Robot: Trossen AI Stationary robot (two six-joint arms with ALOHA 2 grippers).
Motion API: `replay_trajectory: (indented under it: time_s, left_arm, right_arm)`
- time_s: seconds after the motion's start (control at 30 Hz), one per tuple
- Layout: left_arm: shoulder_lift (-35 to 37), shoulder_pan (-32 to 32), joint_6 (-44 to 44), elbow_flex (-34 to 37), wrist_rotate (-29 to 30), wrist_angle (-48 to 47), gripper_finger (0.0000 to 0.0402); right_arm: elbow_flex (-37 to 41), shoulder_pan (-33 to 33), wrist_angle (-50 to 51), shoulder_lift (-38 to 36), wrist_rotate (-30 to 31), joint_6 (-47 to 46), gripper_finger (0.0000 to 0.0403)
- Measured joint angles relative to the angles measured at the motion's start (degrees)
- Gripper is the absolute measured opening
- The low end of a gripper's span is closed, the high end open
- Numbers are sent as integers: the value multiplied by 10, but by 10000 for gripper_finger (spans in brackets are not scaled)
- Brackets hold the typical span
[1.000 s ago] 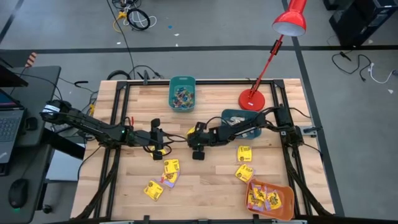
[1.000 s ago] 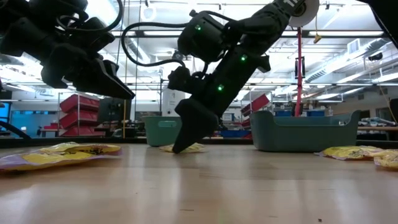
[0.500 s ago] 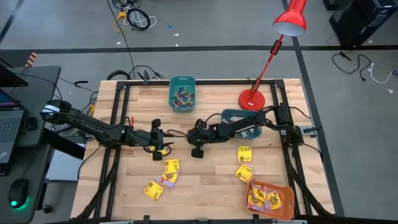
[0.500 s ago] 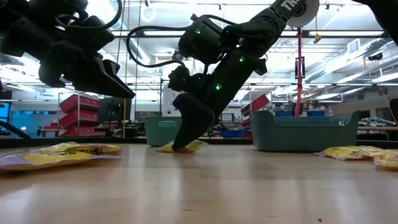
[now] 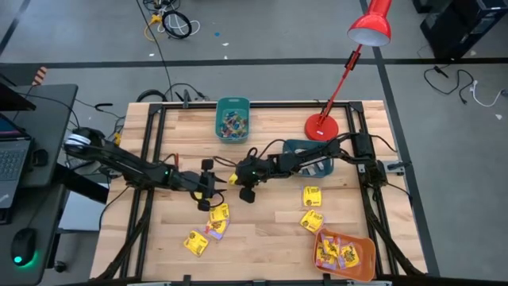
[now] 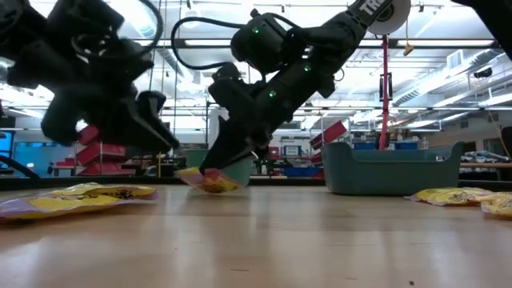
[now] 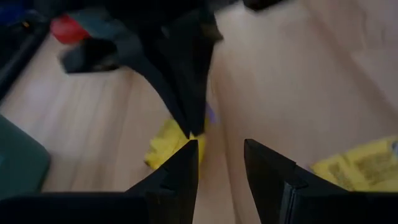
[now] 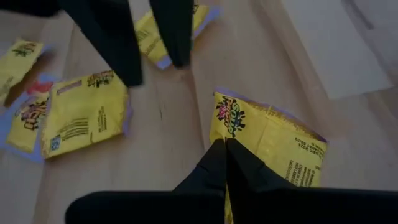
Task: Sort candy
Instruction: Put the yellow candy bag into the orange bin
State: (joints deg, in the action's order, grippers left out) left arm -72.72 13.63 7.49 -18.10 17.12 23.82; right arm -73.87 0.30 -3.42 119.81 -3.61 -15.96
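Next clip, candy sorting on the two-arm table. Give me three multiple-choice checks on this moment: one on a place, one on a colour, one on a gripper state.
1. The orange bin sits at the table's:
A near-right corner
B far-left corner
C centre

2. The desk lamp is:
A green
B red
C white

3. The right gripper is:
A wide open, empty
B out of view
C shut on a yellow packet

Key: 1 A, the high view shows it at the near-right corner. 2 B, shade and base are red. 3 C, the right wrist view shows fingers pinching the packet's edge.

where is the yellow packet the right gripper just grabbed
The yellow packet is pinched in the shut right gripper near the table's middle in the high view, lifted just off the wood, with the open left gripper close beside it.
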Motion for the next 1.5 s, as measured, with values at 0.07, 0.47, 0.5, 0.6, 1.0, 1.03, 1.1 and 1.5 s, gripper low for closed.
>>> replay_trajectory:
  time_s: [0.07, 0.47, 0.5, 0.6, 1.0, 1.03, 1.1, 1.5]
  left_arm:
    - [-25, 0, -1, 0, 4, 11, 132]
    - [-73, 0, -1, 0, 83, 35, 132]
    - [-73, 0, -1, 0, 74, 36, 132]
    - [-74, 0, 0, 0, 62, 41, 132]
    - [-73, 0, -2, 0, 62, 55, 101]
    - [-73, 0, -2, 0, 62, 54, 88]
    - [-73, 0, -4, 0, 62, 51, 53]
    - [-73, 0, -50, 0, 60, 46, 4]
  right_arm:
    - [0, -2, -7, 0, -13, -1, 0]
    - [-1, -5, -41, -1, -35, 0, 0]
    - [-1, -6, -44, -1, -35, 1, 0]
    - [-1, -8, -54, -1, -36, 6, 0]
    - [-1, -9, -81, -1, -47, 35, 0]
    - [-1, -9, -81, -2, -47, 41, 1]
    - [-1, -9, -83, -2, -46, 52, 6]
    - [-2, -7, -64, -16, -29, 80, 99]
